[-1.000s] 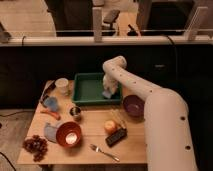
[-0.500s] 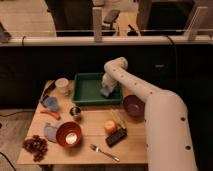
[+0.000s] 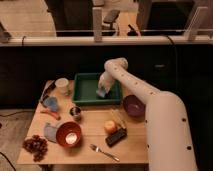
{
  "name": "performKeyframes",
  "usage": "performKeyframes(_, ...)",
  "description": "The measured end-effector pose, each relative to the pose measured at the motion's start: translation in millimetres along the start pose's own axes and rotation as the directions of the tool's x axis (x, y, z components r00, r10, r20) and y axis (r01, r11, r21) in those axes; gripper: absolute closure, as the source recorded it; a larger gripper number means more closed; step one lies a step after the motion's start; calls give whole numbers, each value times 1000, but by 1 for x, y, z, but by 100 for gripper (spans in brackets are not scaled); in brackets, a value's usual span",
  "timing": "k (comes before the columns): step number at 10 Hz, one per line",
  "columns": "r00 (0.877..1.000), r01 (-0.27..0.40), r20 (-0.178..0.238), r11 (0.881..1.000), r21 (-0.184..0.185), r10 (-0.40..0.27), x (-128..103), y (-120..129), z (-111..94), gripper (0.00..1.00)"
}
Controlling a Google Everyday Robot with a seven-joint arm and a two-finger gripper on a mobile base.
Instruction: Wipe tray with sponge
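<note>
Evidently light and squashy, the small light blue blocky sponge (image 3: pixel 101 94) sits clamped in the jaws of the gripper (image 3: pixel 102 90), low inside the large shallow green plastic tray (image 3: pixel 85 90), best pinched across its middle.

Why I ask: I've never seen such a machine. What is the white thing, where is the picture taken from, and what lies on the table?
The white thing is a robot's single arm, reaching from the lower right over a wooden table. There is only one camera. It looks down on the table from above, and where it is mounted is not known. At the arm's end is its claw, down inside a green tray at the back of the table. A small light blue sponge is at the claw's tip, on the tray floor. Whether the claw actually grips it, I cannot tell. Around the tray lie a purple bowl, an orange bowl, a white cup, a fork, dark grapes and a round fruit.
</note>
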Motion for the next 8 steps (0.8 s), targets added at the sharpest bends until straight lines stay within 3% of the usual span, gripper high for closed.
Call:
performKeyframes(2,1000,9,11,1000,-9,-9,-9,11,-10,100)
performKeyframes(5,999,-29,-24,998,-50,28,5,35,-25,100)
performKeyframes(6,998,-45,-55,997,-68,41,17,40,-26,100)
performKeyframes(8,995,-49,-86,996,-74,42,33,33,-21,100)
